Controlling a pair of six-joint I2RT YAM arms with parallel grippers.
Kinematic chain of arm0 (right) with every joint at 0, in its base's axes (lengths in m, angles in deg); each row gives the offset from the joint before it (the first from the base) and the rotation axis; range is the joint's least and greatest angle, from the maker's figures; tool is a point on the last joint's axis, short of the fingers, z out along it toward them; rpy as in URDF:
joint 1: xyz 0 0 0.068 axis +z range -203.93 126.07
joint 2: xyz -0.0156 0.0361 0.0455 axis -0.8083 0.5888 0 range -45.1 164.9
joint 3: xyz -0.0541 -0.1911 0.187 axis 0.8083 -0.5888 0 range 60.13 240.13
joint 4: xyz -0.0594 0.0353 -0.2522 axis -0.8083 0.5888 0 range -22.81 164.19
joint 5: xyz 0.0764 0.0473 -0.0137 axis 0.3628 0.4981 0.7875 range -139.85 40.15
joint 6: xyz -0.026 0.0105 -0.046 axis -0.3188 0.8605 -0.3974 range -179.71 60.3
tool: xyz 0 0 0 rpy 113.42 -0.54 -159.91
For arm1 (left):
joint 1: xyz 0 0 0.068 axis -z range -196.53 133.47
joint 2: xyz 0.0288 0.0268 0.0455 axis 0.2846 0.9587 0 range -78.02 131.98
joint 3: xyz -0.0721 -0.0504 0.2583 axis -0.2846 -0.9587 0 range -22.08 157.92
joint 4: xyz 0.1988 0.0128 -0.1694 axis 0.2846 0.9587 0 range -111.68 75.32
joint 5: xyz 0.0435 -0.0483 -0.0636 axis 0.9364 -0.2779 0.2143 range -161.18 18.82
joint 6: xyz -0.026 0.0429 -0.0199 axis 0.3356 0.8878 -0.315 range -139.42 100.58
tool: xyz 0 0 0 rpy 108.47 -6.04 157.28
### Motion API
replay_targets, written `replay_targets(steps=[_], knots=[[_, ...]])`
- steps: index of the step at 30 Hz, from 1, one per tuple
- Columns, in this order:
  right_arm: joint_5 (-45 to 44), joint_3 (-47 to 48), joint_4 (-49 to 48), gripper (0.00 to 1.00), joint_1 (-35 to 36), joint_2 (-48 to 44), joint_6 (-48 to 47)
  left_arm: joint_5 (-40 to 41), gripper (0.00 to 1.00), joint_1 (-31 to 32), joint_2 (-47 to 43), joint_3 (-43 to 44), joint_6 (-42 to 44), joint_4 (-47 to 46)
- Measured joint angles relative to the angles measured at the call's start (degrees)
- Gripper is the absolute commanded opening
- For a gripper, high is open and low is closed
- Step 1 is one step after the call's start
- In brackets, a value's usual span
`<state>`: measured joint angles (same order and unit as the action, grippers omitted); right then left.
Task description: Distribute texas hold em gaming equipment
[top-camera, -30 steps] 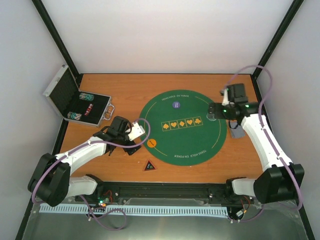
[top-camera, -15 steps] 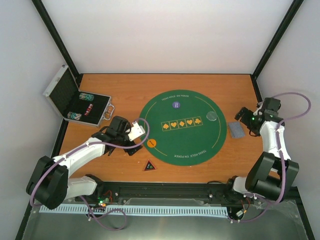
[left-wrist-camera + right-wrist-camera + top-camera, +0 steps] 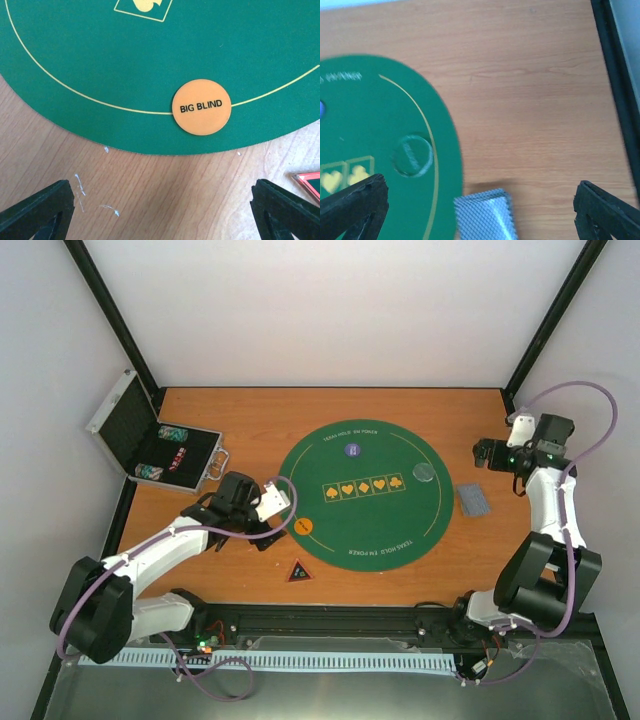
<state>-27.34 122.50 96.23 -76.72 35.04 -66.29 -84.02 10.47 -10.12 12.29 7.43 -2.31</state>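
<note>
We already have the orange chip (image 3: pixel 201 106), the purple chip (image 3: pixel 351 450) and the clear disc (image 3: pixel 412 155) on the green mat (image 3: pixel 340 525). Our left hand (image 3: pixel 160 210) and right hand (image 3: pixel 480 210) both gape wide, empty. The card deck (image 3: pixel 484 215) and red-edged triangle (image 3: pixel 298 571) lie on the table (image 3: pixel 240 420), chips wait in the case (image 3: pixel 170 455).

The table (image 3: pixel 250 415) looks like wood laminate, orange-brown, with fine grain and some small white scratches in the left wrist view. The round green mat (image 3: pixel 360 495) looks like matt felt or cloth, with thin yellow printed lines. The orange chip (image 3: pixel 201 107) is smooth matt plastic with black print. The clear disc (image 3: pixel 412 155) is transparent, glossy plastic. The cards (image 3: pixel 484 215) show a fine woven-like pattern with a light sheen. The case (image 3: pixel 125 430), at the left of the top view, has dull silver metal and a black lining. The gripper fingers (image 3: pixel 35 212) are black matt plastic.
</note>
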Motion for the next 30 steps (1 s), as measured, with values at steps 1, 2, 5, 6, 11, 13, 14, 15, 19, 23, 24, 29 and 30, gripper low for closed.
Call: replay_targets(steps=[1, 2, 5, 6, 11, 13, 14, 15, 19, 23, 24, 29, 30], knots=[[-0.9, 0.5, 0.4, 1.0, 0.0, 0.2, -4.1, -0.2, 0.98, 0.0, -0.1, 0.0, 0.1, 0.0], [-1.7, 0.7, 0.9, 1.0, 0.0, 0.6, -7.0, -0.3, 0.98, 0.0, -0.2, 0.0, 0.2, 0.0], [-5.2, -0.3, 2.3, 1.0, 0.0, 2.4, -13.9, -0.6, 0.98, 0.0, -0.4, 0.0, 0.3, 0.0], [-6.1, -1.6, 2.6, 1.0, 0.0, 3.0, -16.0, -0.8, 0.98, 0.0, -0.4, 0.0, 0.3, 0.0], [-6.6, -8.5, 5.0, 1.0, 0.0, 3.7, -22.8, -1.7, 0.98, 0.0, -0.5, 0.0, 0.5, 0.0], [-6.8, -9.6, 5.9, 1.0, 0.0, 3.9, -24.5, -2.0, 0.98, 0.0, -0.5, 0.0, 0.6, 0.0], [-7.0, -9.7, 6.3, 1.0, 0.0, 4.3, -25.4, -2.0, 0.97, 0.0, -0.5, 0.0, 0.6, 0.0], [-7.3, -9.7, 6.2, 1.0, 0.0, 4.8, -26.1, -2.0, 0.98, 0.0, -0.5, 0.0, 0.7, 0.0], [-9.6, -8.6, 6.4, 1.0, 0.0, 7.3, -27.9, -2.1, 0.98, 0.0, -0.5, 0.0, 0.7, 0.1], [-10.5, -8.4, 6.3, 1.0, 0.0, 8.9, -28.8, -2.6, 0.97, 0.0, -0.4, 0.0, 0.7, 0.1], [-10.5, -8.4, 6.2, 1.0, 0.0, 9.1, -28.9, -2.7, 0.97, 0.0, -0.4, 0.0, 0.7, 0.1], [-10.3, -8.4, 5.9, 1.0, 0.5, 10.4, -29.3, -3.3, 0.97, 0.0, 0.1, 0.0, 0.7, 0.2], [-10.3, -8.4, 5.9, 1.0, 0.5, 10.7, -29.4, -3.4, 0.97, 0.0, 0.1, 0.0, 0.7, 0.2]])
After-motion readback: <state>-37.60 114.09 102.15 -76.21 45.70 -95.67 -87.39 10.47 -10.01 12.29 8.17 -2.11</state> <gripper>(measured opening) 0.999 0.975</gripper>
